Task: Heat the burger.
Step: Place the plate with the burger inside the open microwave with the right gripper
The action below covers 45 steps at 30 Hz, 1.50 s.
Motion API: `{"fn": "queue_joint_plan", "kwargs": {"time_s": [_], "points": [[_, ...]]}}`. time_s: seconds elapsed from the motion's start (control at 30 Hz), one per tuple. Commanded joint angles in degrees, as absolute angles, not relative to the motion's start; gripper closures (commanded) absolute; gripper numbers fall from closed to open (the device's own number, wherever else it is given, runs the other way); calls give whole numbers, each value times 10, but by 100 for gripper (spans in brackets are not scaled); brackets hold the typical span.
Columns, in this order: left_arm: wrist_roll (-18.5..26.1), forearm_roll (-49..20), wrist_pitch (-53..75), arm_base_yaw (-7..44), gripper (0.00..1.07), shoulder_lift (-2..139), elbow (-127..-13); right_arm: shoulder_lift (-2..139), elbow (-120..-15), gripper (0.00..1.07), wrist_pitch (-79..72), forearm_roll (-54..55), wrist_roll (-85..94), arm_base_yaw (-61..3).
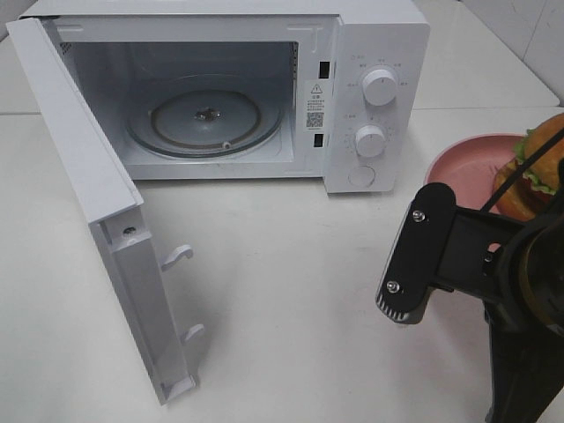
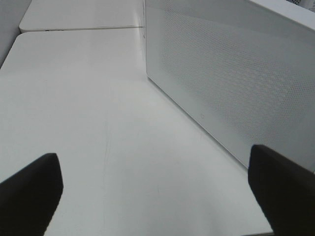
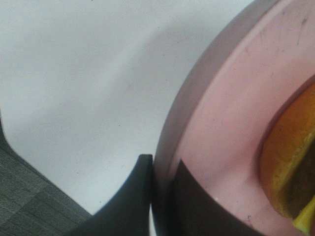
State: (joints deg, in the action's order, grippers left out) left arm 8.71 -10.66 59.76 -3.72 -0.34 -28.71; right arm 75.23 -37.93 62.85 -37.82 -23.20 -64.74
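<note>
My right pincer (image 3: 161, 167) is clenching on the rim of the plate (image 3: 221, 123), one finger lying outside the rim and the other inside it. At my wrist only the fingertips are showing. In the high view my right arm (image 1: 441, 256) is hiding the pincer altogether.

The burger (image 1: 545, 150) is sitting on that plate, to the right of the microwave (image 1: 370, 44). The right edge of the high view is cutting it off and dark cables (image 1: 520, 163) are crossing it, so I am making out only part of it: brown bun uppermost, green lettuce under it. That is suggesting a stack standing bun up. It is round, so I am finding no long axis, and I cannot tell whether it is leaning. At my wrist it is showing only as an orange-yellow blur inside the rim.

My left pincer (image 2: 152, 167) is gaping wide, holding nothing, hovering over the tabletop (image 2: 98, 98) beside a white dotted panel (image 2: 231, 73). I cannot tell whether that panel is the microwave's door or its side. This pincer is lying outside the high view.

The microwave is standing with its door (image 1: 79, 176) swung open to the left, the glass turntable (image 1: 207, 119) showing inside. A sticker (image 1: 315, 104) on the front frame is carrying a warning triangle and a square code. Its print, like the marks around the two knobs (image 1: 379, 86), is too small to read.
</note>
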Motion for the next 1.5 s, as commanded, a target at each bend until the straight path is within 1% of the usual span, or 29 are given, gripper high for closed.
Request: {"fn": "queue_joint_plan", "kwargs": {"time_s": [0.03,0.33,0.53,1.5], "points": [[87,-108,595,-34,11,-14,-285,747,-379,107,636,-418,-192,-653],[87,-108,595,-34,11,-14,-285,747,-379,107,607,-422,-136,-653],[87,-108,595,-34,11,-14,-285,747,-379,107,589,-445,-91,-653],[87,-108,595,-34,11,-14,-285,747,-379,107,449,-445,138,-653]]}}
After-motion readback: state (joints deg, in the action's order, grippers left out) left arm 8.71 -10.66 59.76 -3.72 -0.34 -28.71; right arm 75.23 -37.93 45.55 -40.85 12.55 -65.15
